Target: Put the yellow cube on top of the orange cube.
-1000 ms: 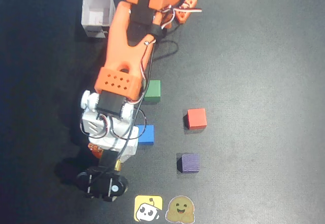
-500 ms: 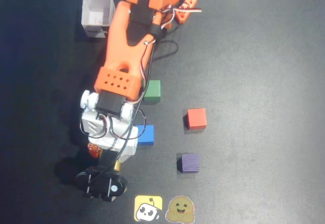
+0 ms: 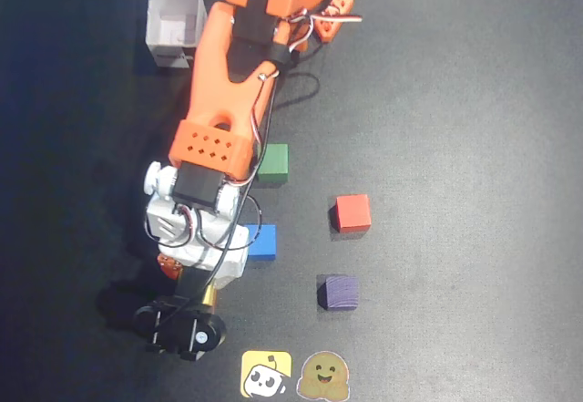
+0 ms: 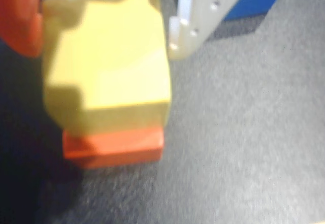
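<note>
Yellow cube: in the wrist view the yellow cube fills the upper left of the shot and sits right over the orange cube, only the orange one's lower edge peeking out underneath. Looks like they're touching, but it's blurry so I wouldn't swear it's fully seated.

Gripper: the gripper has an orange finger at the left edge and a white finger at the cube's upper right, one on each side of the yellow cube. Whether it's clamping or has already let go a hair, I honestly cannot tell from here.

Overhead: from above, the arm covers most of the stack, but a sliver of the yellow cube shows. The gripper end is down near the bottom left of the black table.

Other stuff: green cube, blue cube, red cube and purple cube all sit apart on the mat. The blue one shows just behind the white finger in the wrist view. White box up top, two face stickers at the bottom edge.

Progress: I'd call it nearly there. Yellow is placed over orange.

Left to do: open up, back off without nudging it, and see if the stack stands.
</note>
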Available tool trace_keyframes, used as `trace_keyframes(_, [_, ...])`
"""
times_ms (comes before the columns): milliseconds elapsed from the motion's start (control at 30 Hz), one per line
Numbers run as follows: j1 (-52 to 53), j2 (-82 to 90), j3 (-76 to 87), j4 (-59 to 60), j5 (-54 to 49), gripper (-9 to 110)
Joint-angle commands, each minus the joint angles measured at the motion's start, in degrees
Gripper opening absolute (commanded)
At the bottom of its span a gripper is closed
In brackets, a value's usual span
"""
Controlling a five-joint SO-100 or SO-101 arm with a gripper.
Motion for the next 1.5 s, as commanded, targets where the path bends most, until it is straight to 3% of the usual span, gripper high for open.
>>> trace_keyframes(0, [-0.4, 3.9, -0.7, 0.9, 0.4, 19])
trace_keyframes(333, [0.0, 9.6, 2.2, 2.7, 0.3, 19])
trace_keyframes(600, [0.1, 20.3, 14.9, -0.7, 0.4, 19])
trace_keyframes(867, [-0.7, 44.9, 43.2, -9.7, 0.9, 18])
trace_keyframes(1067, [-1.0, 60.3, 56.4, -10.1, -0.6, 0])
trace_keyframes(1467, [-2.9, 100.6, 82.6, -6.9, -4.5, 0])
